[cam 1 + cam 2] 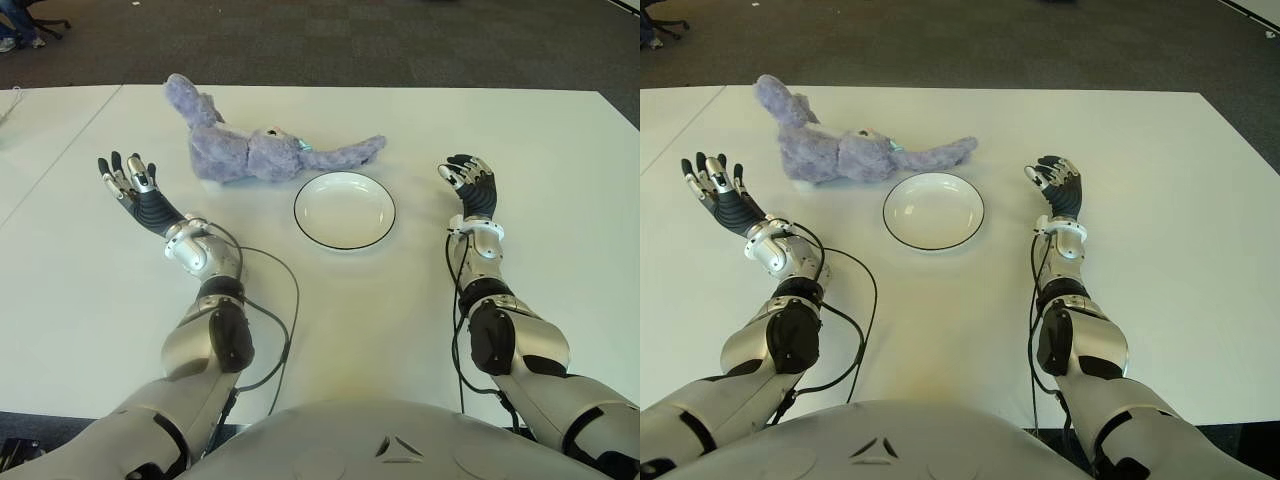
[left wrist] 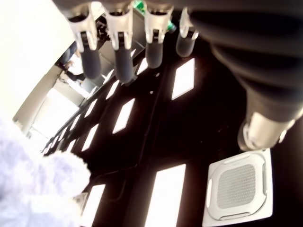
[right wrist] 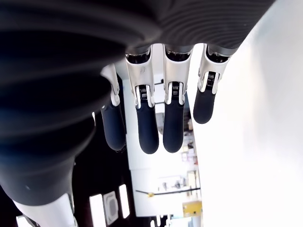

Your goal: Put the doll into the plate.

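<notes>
Toward the far edge of the worktop [image 1: 90,300] lay the doll [image 1: 250,152], just behind the plate [image 1: 344,210]. It looked soft, light and floppy; its thick middle seemed the best hold. Left hand [image 1: 128,180] beside it and right hand [image 1: 470,180] were palm-up, fingers spread, holding nothing.

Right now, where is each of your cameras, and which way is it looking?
Left eye view: on my head, looking down at the white table, purple doll and plate; both arms show.
Right eye view: beside it; same scene.
Left wrist view: on my left wrist, facing up past the left hand to ceiling lights; doll fur at the edge.
Right wrist view: on my right wrist, past the right hand, open.
Shared: doll, plate and hands in both eye views.
</notes>
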### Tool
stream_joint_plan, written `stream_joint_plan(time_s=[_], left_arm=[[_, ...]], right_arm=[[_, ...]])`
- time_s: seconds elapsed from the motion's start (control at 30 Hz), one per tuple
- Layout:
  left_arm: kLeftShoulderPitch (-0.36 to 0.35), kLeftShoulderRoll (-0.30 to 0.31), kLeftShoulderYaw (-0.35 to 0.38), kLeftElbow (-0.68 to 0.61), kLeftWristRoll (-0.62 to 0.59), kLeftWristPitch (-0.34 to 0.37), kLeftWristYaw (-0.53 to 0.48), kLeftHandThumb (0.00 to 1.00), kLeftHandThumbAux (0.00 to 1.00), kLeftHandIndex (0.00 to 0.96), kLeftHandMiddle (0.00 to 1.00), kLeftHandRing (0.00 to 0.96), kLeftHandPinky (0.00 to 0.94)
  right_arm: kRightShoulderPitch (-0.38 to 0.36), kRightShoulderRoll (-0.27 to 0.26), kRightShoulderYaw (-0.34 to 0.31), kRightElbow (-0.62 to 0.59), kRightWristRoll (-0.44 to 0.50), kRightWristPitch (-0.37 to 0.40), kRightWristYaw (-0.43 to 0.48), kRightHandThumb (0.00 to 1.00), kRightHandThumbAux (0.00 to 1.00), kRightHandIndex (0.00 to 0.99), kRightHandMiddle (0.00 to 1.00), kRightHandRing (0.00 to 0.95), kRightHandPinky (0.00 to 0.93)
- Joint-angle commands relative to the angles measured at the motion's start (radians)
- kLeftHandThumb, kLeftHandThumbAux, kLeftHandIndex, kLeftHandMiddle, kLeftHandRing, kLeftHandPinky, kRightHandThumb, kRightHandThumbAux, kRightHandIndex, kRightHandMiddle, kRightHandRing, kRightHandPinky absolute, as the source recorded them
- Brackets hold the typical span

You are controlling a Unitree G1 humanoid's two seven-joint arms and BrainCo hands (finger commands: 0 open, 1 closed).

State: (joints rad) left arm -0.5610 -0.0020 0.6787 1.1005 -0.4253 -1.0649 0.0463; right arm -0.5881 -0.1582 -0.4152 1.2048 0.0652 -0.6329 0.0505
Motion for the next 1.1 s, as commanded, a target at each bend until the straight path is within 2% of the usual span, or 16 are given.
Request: stream_joint_plan(time_s=[0.03,0.13,0.2,0.27,0.3,0.37,0.43,0.5,0.57,0.6,0.7,0.97,1.1], left_arm=[[0.223,-0.115,0.048,0.146,-0.035,-0.062,0.002,0.191,0.564,0.000,0.059,0.155,0.239],[0.207,-0.097,0.036,0.153,-0.001,-0.086,0.043,0.194,0.568,0.000,0.040,0.142,0.231],[0.190,-0.028,-0.026,0.169,0.131,-0.089,0.196,0.197,0.561,0.000,0.029,0.122,0.201],[0.185,0.034,-0.109,0.173,0.293,-0.054,0.392,0.198,0.544,0.000,0.028,0.111,0.185],[0.188,0.065,-0.171,0.161,0.401,-0.008,0.513,0.199,0.542,0.000,0.028,0.110,0.184],[0.192,0.106,-0.266,0.141,0.553,0.065,0.681,0.214,0.497,0.000,0.027,0.093,0.152],[0.191,0.133,-0.334,0.126,0.650,0.120,0.788,0.219,0.488,0.000,0.025,0.088,0.142],[0.174,0.174,-0.413,0.112,0.750,0.199,0.887,0.206,0.474,0.000,0.008,0.057,0.093],[0.156,0.207,-0.472,0.100,0.824,0.260,0.957,0.202,0.472,0.000,0.004,0.049,0.082],[0.133,0.255,-0.524,0.081,0.894,0.319,0.989,0.172,0.451,0.000,0.001,0.013,0.028],[0.085,0.349,-0.621,0.057,1.016,0.419,1.034,0.148,0.435,0.000,0.000,0.000,0.001],[0.045,0.461,-0.756,0.088,1.142,0.467,1.115,0.115,0.415,0.000,0.000,0.000,0.000],[0.031,0.481,-0.813,0.107,1.183,0.508,1.151,0.115,0.414,0.000,0.000,0.000,0.000]], right_arm=[[0.243,0.121,-0.018,0.132,0.032,0.068,-0.010,0.083,0.800,0.351,0.344,0.326,0.242],[0.241,0.123,-0.017,0.133,0.032,0.070,-0.013,0.086,0.806,0.355,0.344,0.325,0.242],[0.240,0.124,-0.018,0.133,0.032,0.072,-0.014,0.089,0.811,0.353,0.343,0.325,0.241],[0.239,0.125,-0.017,0.133,0.031,0.072,-0.016,0.092,0.812,0.351,0.342,0.326,0.245],[0.238,0.126,-0.017,0.133,0.031,0.073,-0.017,0.092,0.812,0.350,0.342,0.327,0.246],[0.237,0.127,-0.017,0.134,0.031,0.074,-0.020,0.092,0.811,0.342,0.342,0.327,0.252],[0.236,0.127,-0.018,0.134,0.032,0.074,-0.019,0.091,0.811,0.341,0.342,0.327,0.253],[0.235,0.129,-0.019,0.134,0.033,0.074,-0.016,0.089,0.809,0.339,0.340,0.325,0.247],[0.234,0.129,-0.019,0.134,0.033,0.074,-0.014,0.087,0.809,0.339,0.340,0.325,0.245],[0.233,0.129,-0.019,0.135,0.033,0.077,-0.012,0.088,0.810,0.343,0.340,0.329,0.260],[0.230,0.130,-0.019,0.136,0.032,0.083,-0.011,0.092,0.812,0.346,0.340,0.333,0.275],[0.226,0.137,-0.022,0.135,0.036,0.082,-0.013,0.100,0.806,0.345,0.347,0.343,0.272],[0.225,0.141,-0.025,0.135,0.039,0.078,-0.010,0.093,0.801,0.349,0.352,0.348,0.271]])
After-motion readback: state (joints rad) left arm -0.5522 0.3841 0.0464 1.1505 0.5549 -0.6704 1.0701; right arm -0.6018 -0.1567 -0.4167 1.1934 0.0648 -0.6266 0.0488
